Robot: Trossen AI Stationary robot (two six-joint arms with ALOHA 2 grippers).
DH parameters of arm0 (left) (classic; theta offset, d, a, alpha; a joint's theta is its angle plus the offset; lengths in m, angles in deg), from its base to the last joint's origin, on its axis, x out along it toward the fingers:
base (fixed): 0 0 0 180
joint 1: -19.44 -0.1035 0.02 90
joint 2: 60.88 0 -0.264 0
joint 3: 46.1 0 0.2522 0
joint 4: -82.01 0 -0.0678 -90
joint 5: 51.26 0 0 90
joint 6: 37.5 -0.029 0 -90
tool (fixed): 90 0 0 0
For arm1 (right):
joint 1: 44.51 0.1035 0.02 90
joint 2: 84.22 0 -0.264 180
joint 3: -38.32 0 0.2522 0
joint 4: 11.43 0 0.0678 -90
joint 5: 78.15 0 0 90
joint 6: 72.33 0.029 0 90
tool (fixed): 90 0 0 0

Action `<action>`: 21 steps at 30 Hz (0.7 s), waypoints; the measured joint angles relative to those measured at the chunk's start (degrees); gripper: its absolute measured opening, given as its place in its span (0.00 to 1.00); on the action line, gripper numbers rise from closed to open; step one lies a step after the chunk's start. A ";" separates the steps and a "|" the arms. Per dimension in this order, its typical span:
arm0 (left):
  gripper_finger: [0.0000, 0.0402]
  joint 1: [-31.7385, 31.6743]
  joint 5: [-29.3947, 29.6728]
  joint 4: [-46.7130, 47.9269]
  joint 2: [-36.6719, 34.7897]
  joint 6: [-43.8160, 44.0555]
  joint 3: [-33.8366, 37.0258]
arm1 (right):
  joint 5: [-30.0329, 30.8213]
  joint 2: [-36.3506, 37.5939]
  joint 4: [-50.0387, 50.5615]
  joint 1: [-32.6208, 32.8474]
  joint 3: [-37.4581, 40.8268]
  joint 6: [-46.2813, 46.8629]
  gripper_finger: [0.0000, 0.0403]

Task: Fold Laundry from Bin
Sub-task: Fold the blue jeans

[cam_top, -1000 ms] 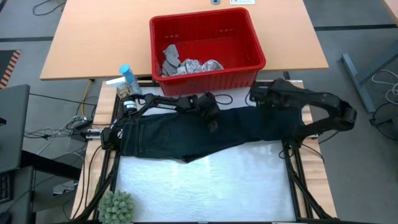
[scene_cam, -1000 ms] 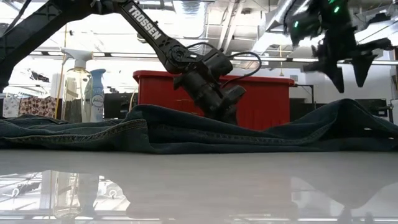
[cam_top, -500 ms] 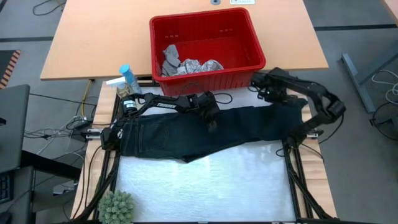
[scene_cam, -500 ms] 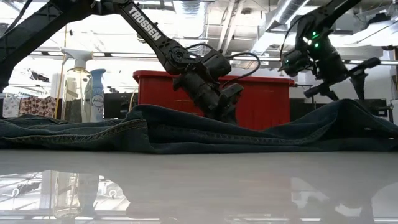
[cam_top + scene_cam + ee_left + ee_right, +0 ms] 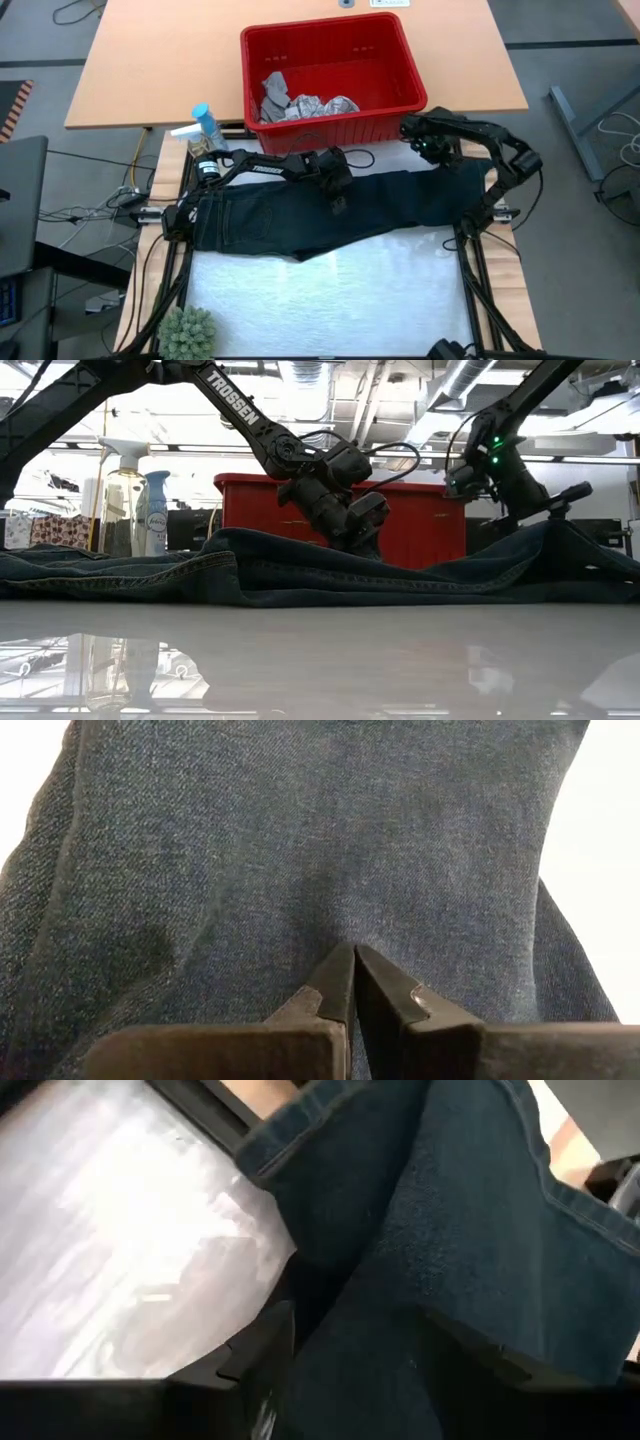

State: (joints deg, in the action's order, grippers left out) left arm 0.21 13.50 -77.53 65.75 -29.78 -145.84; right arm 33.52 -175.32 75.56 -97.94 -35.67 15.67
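Observation:
Dark navy trousers (image 5: pixel 270 215) lie spread across the table, waist toward the left edge and legs toward the right. My left gripper (image 5: pixel 338 200) is shut, its tips on the middle of the trousers. My right gripper (image 5: pixel 440 160) is open and low over the trousers' right leg end (image 5: pixel 480 1230). Its fingers stand on either side of a ridge of denim, and I cannot tell whether they touch it. The red bin (image 5: pixel 330 40) stands beyond the far edge and holds a grey cloth (image 5: pixel 272 92) and a white leaf-print cloth (image 5: pixel 325 105). My left gripper sets its shut fingertips (image 5: pixel 338 965) on the trousers' upper surface (image 5: pixel 345 925), about midway along their length. The fingers slant down from the table's left and far side. The denim lies on the table beneath them, rising in a low ridge (image 5: pixel 300 555) beside the tips.
Two spray bottles (image 5: pixel 205 130) stand at the table's far left corner. A small green plant (image 5: pixel 188 330) sits at the near left corner. The white table surface (image 5: pixel 330 300) in front of the trousers is bare. Dark frame rails (image 5: pixel 475 280) run along the table's sides.
My right gripper has come down from high above the table's right side toward the trousers' right end, rolling its wrist as it went. The trousers and my left gripper have stayed in place.

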 joint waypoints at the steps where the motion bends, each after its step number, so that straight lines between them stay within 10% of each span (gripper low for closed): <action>1: 0.00 0.00 0.00 0.00 0.00 -0.02 0.00 | -0.22 -0.57 -0.07 -0.02 0.00 0.92 0.55; 10: 0.00 -0.17 0.00 -0.04 0.00 -1.90 0.00 | -0.66 -3.82 1.86 -1.16 0.00 3.37 0.43; 21: 0.00 -0.22 0.07 -0.04 0.00 -4.01 0.00 | 0.99 -2.58 3.12 -0.90 0.00 5.20 0.04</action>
State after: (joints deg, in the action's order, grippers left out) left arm -0.01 13.57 -77.58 65.75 -33.78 -145.84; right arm 34.51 -177.91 78.67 -98.84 -35.67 20.87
